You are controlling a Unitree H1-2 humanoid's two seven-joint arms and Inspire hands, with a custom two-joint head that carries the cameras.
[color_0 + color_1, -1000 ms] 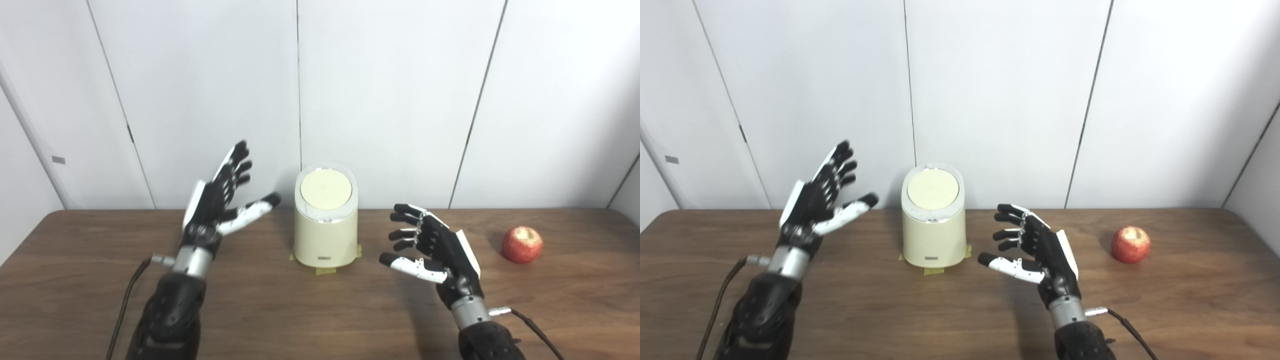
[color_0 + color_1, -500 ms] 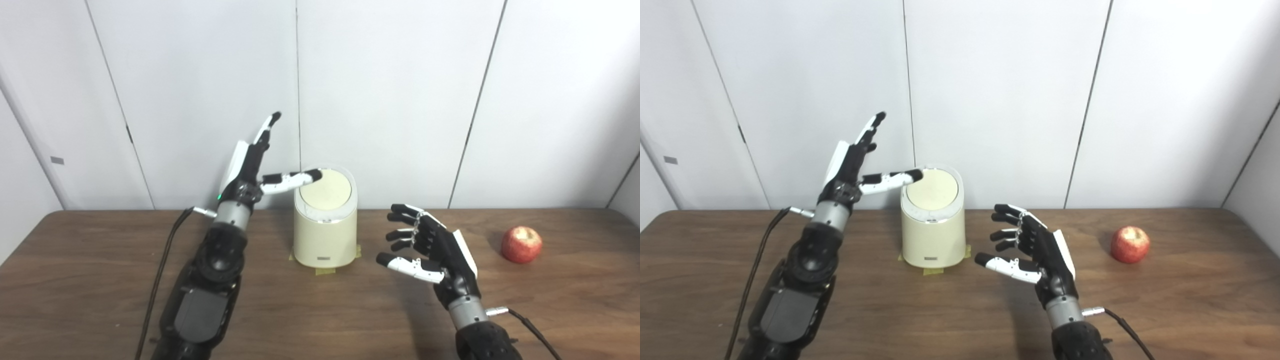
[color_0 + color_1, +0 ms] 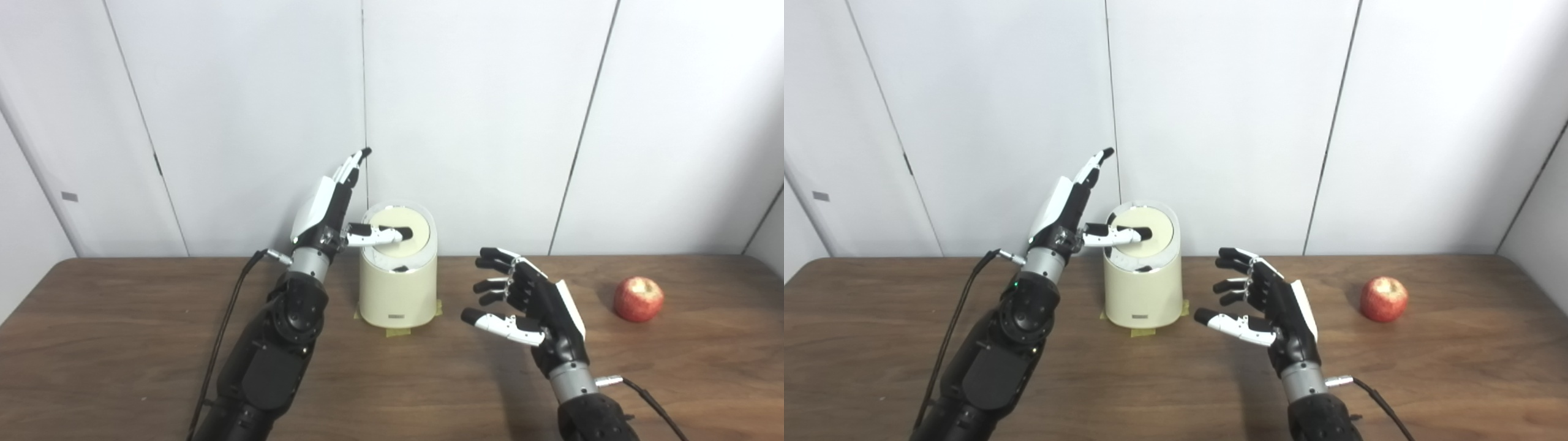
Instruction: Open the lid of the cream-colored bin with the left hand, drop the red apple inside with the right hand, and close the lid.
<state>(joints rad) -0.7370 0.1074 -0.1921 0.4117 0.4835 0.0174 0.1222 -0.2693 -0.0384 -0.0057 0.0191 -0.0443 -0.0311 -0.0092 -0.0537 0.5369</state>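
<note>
The cream-colored bin [image 3: 398,288] stands at the table's back centre, taped down at its base. Its round lid [image 3: 401,242] is shut, with a dark reflection at its front edge. My left hand [image 3: 334,208] is open beside the bin's left top; its thumb lies across the lid and the other fingers point up. The red apple [image 3: 639,299] sits on the table far right. My right hand [image 3: 533,303] is open and empty above the table between bin and apple. The apple also shows in the right eye view [image 3: 1384,299].
The brown wooden table [image 3: 122,343] runs to a white panelled wall [image 3: 490,122] right behind the bin. Cables trail from both wrists. Yellow tape [image 3: 398,332] sticks out under the bin's front.
My left hand has moved right to the bin, and its thumb now presses on the lid. The right hand and apple have barely moved.
</note>
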